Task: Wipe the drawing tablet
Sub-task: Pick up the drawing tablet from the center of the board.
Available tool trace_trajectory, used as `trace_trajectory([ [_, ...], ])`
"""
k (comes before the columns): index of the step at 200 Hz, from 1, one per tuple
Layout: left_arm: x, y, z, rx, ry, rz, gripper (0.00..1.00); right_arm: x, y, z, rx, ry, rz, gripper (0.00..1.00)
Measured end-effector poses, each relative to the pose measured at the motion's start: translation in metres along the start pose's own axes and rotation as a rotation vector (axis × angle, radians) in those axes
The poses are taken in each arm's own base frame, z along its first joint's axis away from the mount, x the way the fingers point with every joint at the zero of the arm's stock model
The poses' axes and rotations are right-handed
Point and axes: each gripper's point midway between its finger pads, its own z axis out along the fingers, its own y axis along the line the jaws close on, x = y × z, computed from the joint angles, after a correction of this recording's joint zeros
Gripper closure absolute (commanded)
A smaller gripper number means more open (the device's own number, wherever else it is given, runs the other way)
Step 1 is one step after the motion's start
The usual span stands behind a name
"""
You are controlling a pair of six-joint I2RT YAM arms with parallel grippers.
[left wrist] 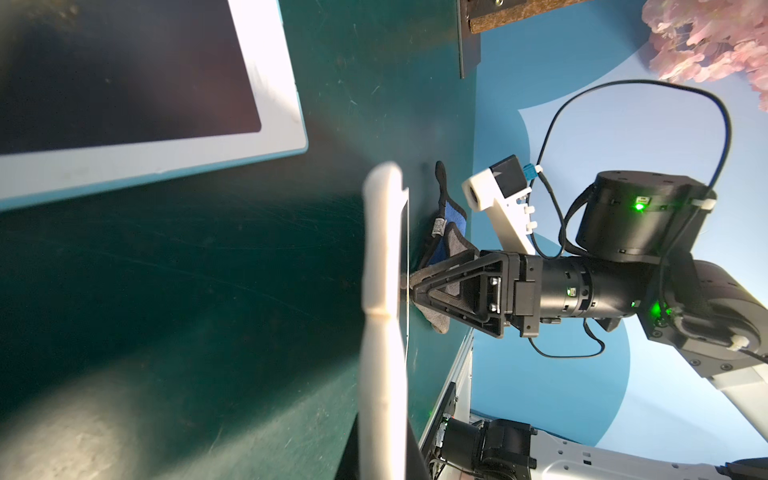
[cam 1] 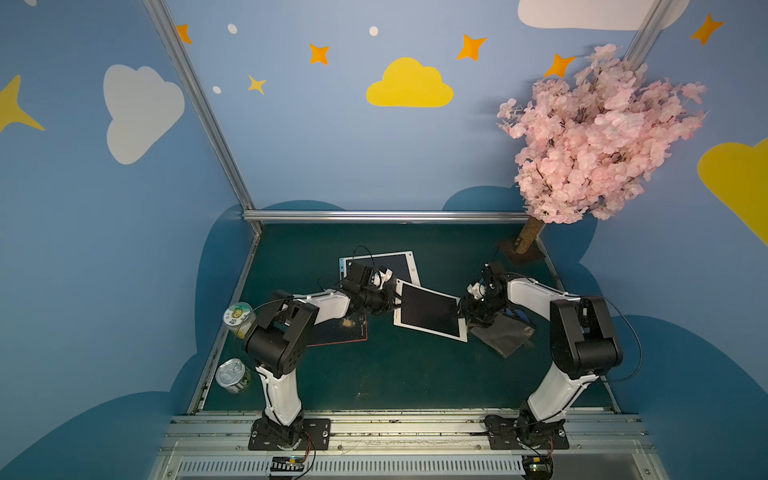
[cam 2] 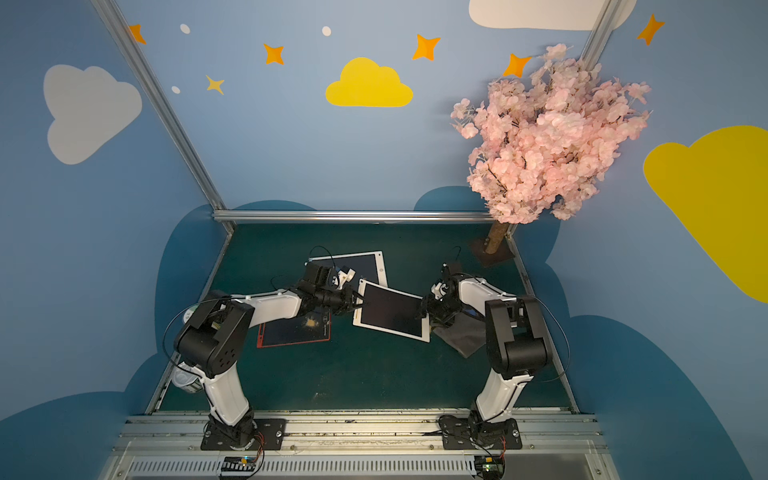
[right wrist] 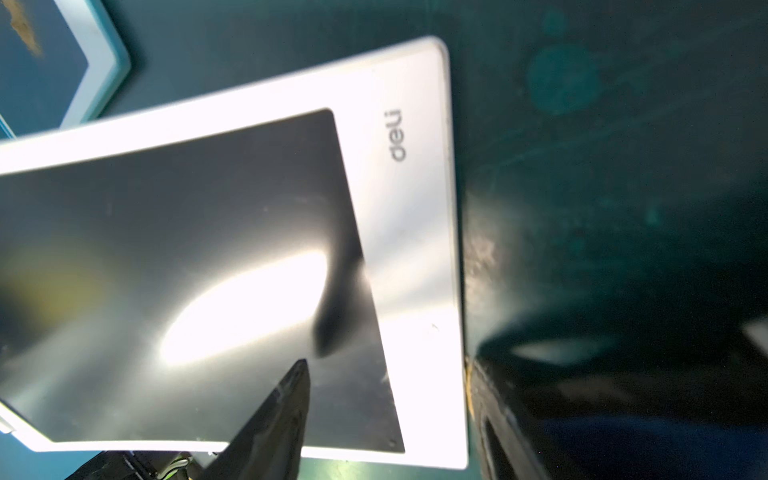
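Dark green surface [cam 1: 374, 374], blue walls painted with clouds and stars. White-framed drawing tablet with black screen [cam 1: 430, 311] is mid-surface between the two arms and appears lifted on the held side. Left hand [cam 1: 395, 302] is pressed together on its frame edge. Right hand [left wrist: 413, 291] is at the opposite edge. A grey cloth with blue trim lies on the surface.

Step in hand, as I judge it: positioning the tablet by its edges. To wipe it well afterwards I would:
- hold the left grip firm so the tablet cannot swing;
- press lightly, since the panel is supported at one edge only;
- run overlapping strokes frame to frame, with cloth rather than fingertips on the screen.

Writing: "deli" logo [right wrist: 397, 135] on the white frame, legible in the right wrist view. Cloth tag and the round can with printed yellow-and-white lid [cam 1: 239, 316] are too small to read.
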Motion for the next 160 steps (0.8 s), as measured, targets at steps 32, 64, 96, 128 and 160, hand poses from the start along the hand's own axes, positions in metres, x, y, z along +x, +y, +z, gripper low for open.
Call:
trace_trajectory([
  [32,-0.001,-0.018,-0.009,0.033,-0.013,0.049,0.97,-0.003,0.007,-0.036,0.026,-0.104,-0.034,0.36],
  [64,-0.014,-0.057,-0.024,0.044,-0.035,0.174,0.97,-0.007,0.016,-0.077,0.034,-0.221,-0.065,0.35],
  [96,-0.035,-0.101,-0.045,0.018,-0.091,0.351,0.97,-0.011,0.017,-0.107,0.047,-0.299,-0.061,0.34],
  [128,-0.040,-0.128,-0.061,0.011,-0.111,0.470,0.97,-0.011,0.006,-0.124,0.088,-0.347,-0.033,0.34],
  [160,-0.040,-0.138,-0.066,-0.036,-0.102,0.563,0.97,-0.010,-0.011,-0.133,0.165,-0.376,0.030,0.33],
])
